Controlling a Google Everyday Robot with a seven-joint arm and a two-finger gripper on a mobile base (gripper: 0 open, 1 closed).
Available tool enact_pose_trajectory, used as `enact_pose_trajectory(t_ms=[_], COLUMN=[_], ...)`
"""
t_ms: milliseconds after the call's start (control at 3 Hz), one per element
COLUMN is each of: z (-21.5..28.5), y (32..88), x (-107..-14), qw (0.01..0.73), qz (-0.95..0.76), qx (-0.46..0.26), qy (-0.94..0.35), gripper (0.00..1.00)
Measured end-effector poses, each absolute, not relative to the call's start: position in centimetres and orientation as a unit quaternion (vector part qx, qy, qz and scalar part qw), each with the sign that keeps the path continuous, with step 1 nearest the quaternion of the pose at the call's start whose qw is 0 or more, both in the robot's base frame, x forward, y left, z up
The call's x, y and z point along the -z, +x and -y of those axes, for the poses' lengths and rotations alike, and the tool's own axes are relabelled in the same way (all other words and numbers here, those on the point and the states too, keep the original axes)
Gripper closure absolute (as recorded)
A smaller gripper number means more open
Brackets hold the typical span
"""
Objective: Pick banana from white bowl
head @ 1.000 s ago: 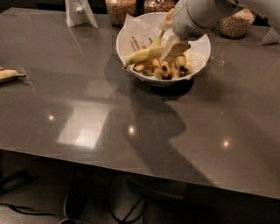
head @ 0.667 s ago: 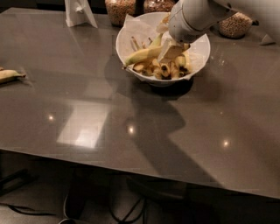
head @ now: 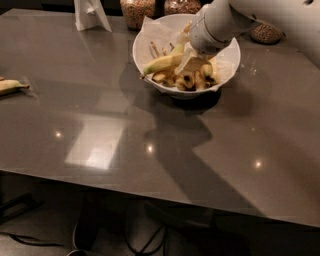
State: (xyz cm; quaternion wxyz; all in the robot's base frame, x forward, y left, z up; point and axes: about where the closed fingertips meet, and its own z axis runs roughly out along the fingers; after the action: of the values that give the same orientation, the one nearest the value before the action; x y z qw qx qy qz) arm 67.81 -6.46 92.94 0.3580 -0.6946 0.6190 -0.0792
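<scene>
Grey table, light spots on its gloss. At the left edge lies a small lone banana. Further back, the paper-lined white bowl holds stubby spotted bananas. The long pale banana lies across its left half. The gripper is down inside the bowl at the banana's right end; grip state cannot be told. The arm slants down from upper right. Glass jars stand behind.

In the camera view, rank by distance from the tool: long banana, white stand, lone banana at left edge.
The tool is down in the bowl.
1. Long banana, just left of it in the bowl.
2. White stand, back left.
3. Lone banana, left edge.
</scene>
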Motion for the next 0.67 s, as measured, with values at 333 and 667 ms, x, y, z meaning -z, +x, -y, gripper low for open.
enact_pose_trajectory(t_ms=[333,667], z=[6.39,6.41], y=[68.18,68.35], x=[-92.47,-92.39], qw=[0.356,0.355], qz=[-0.623,-0.624], qx=[0.079,0.079], qy=[-0.692,-0.691], gripper=[0.41,0.41])
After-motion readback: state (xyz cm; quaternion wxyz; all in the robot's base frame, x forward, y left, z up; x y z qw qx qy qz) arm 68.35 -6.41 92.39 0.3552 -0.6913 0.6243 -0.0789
